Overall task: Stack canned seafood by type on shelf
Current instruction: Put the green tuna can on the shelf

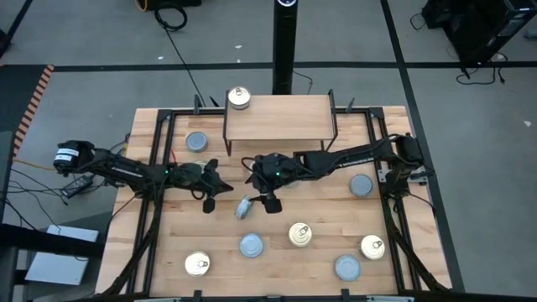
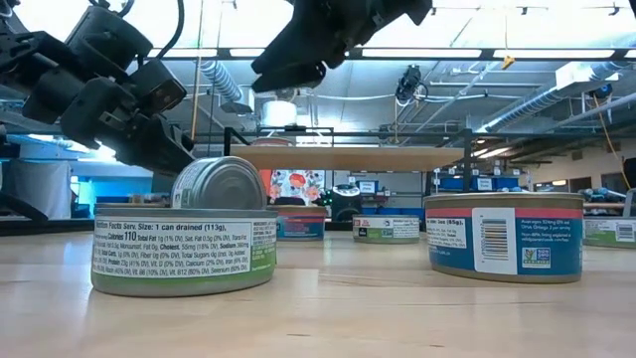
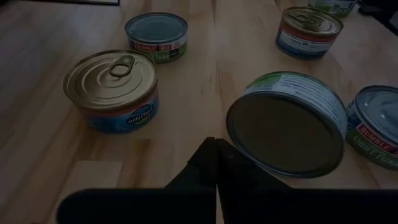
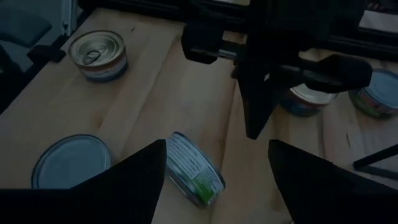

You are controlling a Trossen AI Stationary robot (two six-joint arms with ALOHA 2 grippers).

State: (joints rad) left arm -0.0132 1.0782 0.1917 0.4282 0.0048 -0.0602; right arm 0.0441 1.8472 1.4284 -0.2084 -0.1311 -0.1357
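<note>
Mid-table, tilted tin on edge, right tool released just beside it, left tool clenched empty.

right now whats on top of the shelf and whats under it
One gold-topped tin sits on the shelf at its far left corner; the rest of the plank is bare. From above the plank hides the space beneath; the low view shows no tins directly under it.

The high view looks straight down on the whole tabletop; the low view sits at its surface, facing the shelf. Both wrist views hover close above one tilted tin — shared by all four — near the shelf.
</note>
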